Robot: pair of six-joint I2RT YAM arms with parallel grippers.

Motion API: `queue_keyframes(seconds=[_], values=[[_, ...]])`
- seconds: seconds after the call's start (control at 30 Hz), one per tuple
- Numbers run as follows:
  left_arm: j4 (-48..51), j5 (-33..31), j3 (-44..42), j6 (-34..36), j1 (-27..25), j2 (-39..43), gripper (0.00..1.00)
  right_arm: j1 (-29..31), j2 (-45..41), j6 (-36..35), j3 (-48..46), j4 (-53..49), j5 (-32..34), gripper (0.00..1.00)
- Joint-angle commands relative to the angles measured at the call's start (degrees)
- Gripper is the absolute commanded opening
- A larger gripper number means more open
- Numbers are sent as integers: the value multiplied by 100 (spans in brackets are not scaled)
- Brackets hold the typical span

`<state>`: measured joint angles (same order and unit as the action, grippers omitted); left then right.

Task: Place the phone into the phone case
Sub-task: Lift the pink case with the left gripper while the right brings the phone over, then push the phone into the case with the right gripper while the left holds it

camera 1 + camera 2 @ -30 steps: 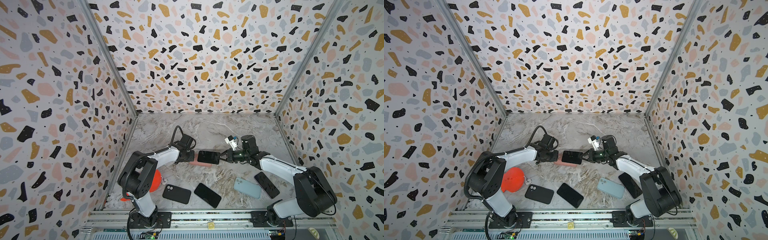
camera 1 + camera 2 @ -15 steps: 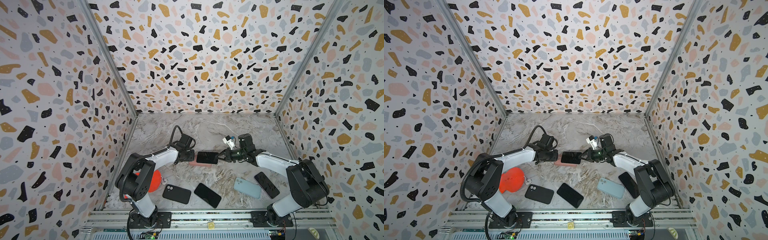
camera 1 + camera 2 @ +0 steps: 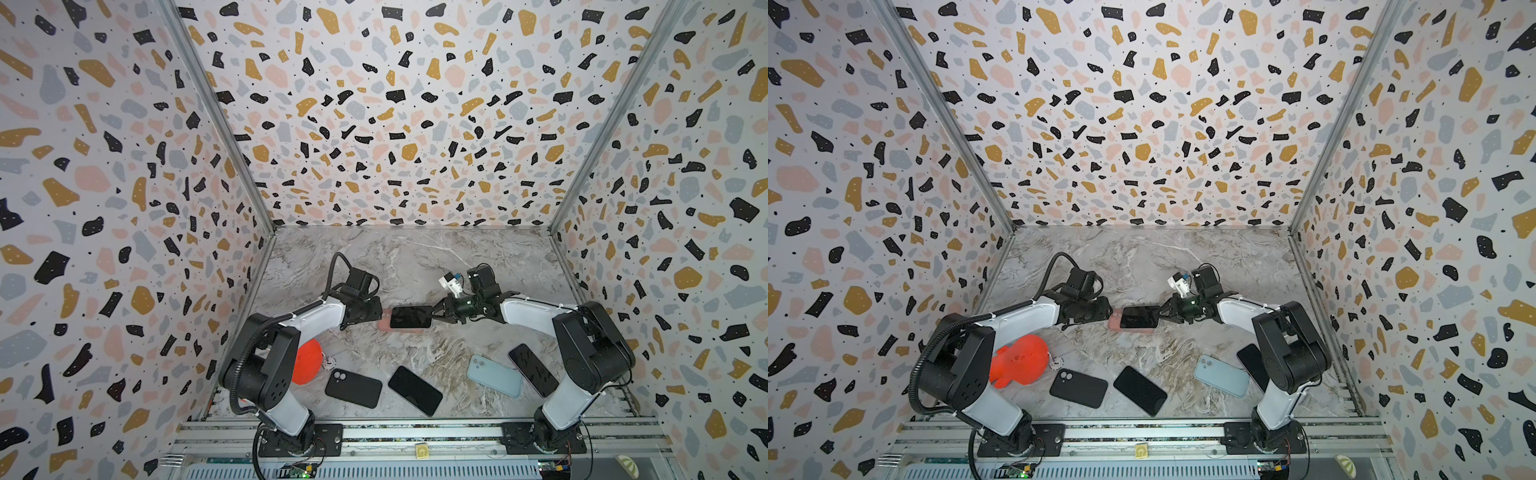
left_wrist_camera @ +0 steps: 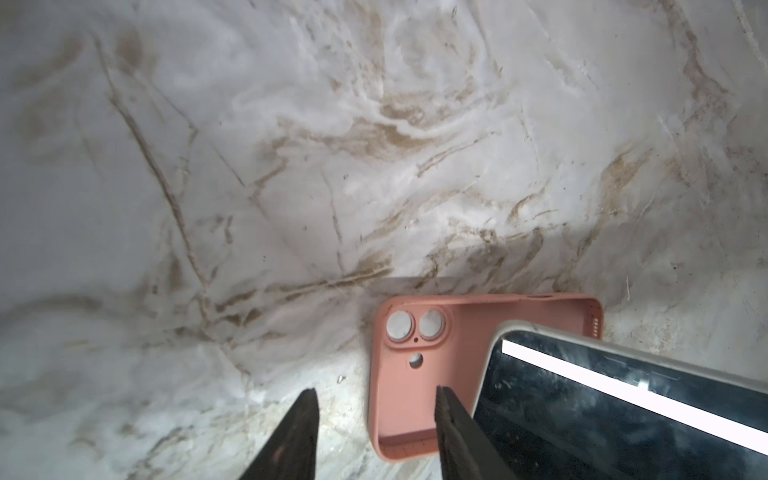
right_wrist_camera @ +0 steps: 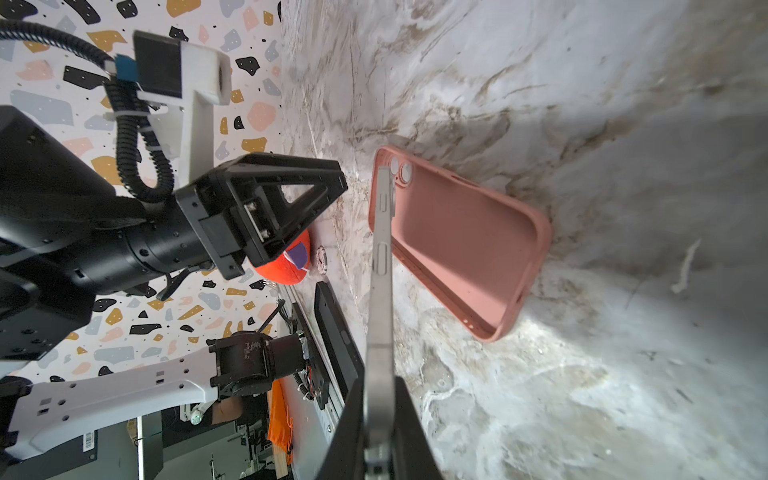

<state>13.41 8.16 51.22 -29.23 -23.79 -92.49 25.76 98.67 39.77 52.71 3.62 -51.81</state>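
Near mid-frame in both top views, the right gripper (image 3: pixel 437 314) pinches the right short end of the phone (image 3: pixel 410 316), holding it just above the open pink phone case (image 3: pixel 384 324) on the table (image 3: pixel 415 266). Long axes run parallel, left to right. The left gripper (image 4: pixel 376 419), jaws spread and empty, sits beside the case's camera end.

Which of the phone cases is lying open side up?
The pink case between the grippers; its hollow faces up, while the black case and blue case show their backs.
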Motion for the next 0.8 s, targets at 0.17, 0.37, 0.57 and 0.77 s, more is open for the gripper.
queue_keyframes(seconds=[0.17, 0.37, 0.57, 0.77], values=[[-519, 370, -263, -240, 1, 174, 52, 164, 183, -179, 420, -293, -76, 0], [-705, 478, -456, -330, 4, 106, 52, 244, 364, -301, 548, -567, -94, 0], [-942, 596, -652, -475, 3, 130, 51, 270, 466, -303, 572, -742, -248, 0], [-1129, 695, -708, -557, 0, 46, 50, 267, 743, -363, 739, -1145, -168, 0]])
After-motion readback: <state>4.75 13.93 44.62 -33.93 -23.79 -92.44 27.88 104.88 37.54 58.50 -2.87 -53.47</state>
